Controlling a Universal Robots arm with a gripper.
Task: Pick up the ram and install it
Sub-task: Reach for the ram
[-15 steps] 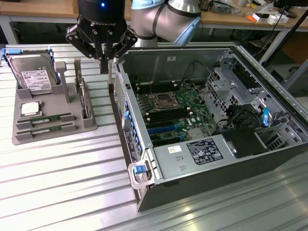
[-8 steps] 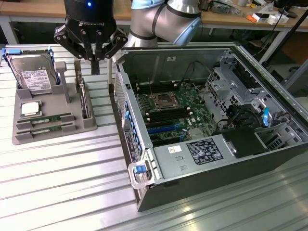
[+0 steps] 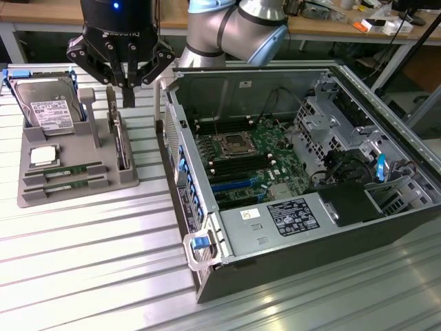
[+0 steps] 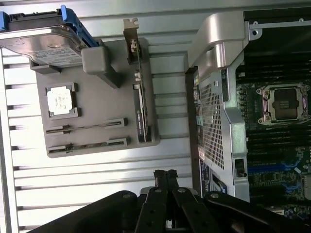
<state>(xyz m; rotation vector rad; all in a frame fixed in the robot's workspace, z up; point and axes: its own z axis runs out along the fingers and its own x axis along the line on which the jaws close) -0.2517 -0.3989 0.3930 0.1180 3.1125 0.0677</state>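
Over the slatted table (image 3: 83,262), the hand (image 3: 128,102) hangs empty, pinched together — ram (image 3: 67,170) half-hidden in tray (image 3: 72,146).

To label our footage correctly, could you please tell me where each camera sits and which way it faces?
Exterior view: mounted high off the arm, looking down at the grey tray on its left and the open computer case on its right; the arm and shut claw hang over the tray.
Wrist view: on the wrist, looking down past the claw.
Both show the tray, case, claw and ram.
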